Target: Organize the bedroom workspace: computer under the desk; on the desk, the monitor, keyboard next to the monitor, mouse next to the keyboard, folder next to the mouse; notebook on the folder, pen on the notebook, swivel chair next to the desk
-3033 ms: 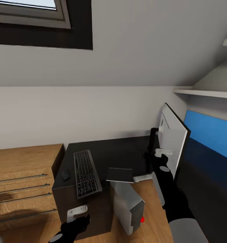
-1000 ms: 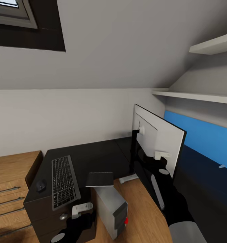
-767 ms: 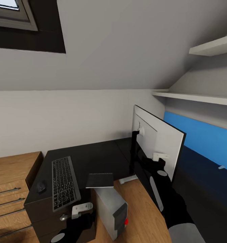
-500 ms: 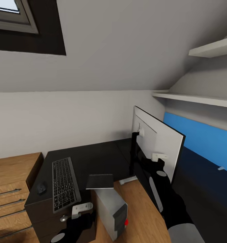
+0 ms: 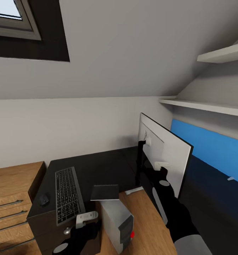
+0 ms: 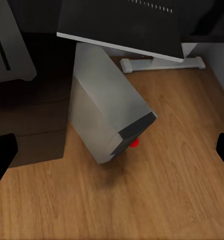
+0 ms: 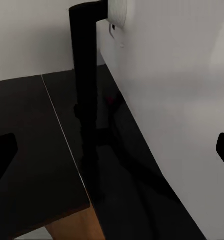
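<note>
The monitor [image 5: 166, 150] stands on the black desk [image 5: 97, 164] with its pale back toward me, held up by a black stand [image 7: 86, 100]. My right gripper [image 5: 161, 166] is open close behind the monitor's [image 7: 177, 100] lower edge, its fingertips [image 7: 3, 152] spread wide. The keyboard [image 5: 67, 196] lies on the desk's left end, and the mouse [image 5: 44, 199] sits just left of it. The dark notebook [image 5: 105, 192] overhangs the desk's front edge. Below it the grey-white computer [image 6: 109, 117] stands skewed on the oak floor. My left gripper [image 5: 84, 219] hangs open above the computer.
Low oak cabinets [image 5: 11, 193] adjoin the desk on the left. A blue wall panel [image 5: 213, 148] and white shelves [image 5: 204, 105] are on the right, and a skylight [image 5: 11, 16] is at the upper left. A white desk foot [image 6: 162, 64] rests on the floor behind the computer.
The head view has swung to the right over three seconds. My right gripper has edged a little left along the monitor's back. The left arm and desk items have stayed put.
</note>
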Controlling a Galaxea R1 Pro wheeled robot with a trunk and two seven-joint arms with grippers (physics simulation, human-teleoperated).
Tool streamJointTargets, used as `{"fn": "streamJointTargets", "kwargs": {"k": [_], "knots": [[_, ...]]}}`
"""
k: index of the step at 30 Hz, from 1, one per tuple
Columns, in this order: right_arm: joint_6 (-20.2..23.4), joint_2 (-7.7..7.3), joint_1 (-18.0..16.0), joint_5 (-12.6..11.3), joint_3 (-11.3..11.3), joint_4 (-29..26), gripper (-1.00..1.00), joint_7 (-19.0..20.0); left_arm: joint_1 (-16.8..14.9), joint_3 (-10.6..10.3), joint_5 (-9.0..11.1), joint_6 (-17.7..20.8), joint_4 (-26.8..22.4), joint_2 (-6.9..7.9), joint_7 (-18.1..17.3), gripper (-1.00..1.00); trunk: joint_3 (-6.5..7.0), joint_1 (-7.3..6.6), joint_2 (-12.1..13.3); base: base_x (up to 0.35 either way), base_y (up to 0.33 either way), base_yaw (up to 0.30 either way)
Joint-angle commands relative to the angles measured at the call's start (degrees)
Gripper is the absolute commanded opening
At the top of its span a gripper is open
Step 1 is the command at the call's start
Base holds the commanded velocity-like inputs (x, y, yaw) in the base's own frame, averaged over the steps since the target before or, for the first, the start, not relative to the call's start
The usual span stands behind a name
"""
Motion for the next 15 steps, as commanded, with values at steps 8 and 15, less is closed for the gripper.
{"fn": "streamJointTargets", "kwargs": {"k": [8, 15], "knots": [[0.4, -0.01, 0.1, 0.2, 1.0, 0.5, 1.00, -0.3, -0.9, 5.6, 0.4, 6.6, -2.3, -3.21, 0.5, 1.00, 1.36, -1.76, 3.2, 0.000, 0.000, 0.000], [0.4, -0.01, 0.2, 0.2, 1.0, 0.6, 1.00, -0.3, -7.0, 11.5, 0.4, 14.4, -2.4, -5.35, 0.5, 1.00, 2.62, -3.30, 6.0, 0.000, 0.000, 0.000]]}}
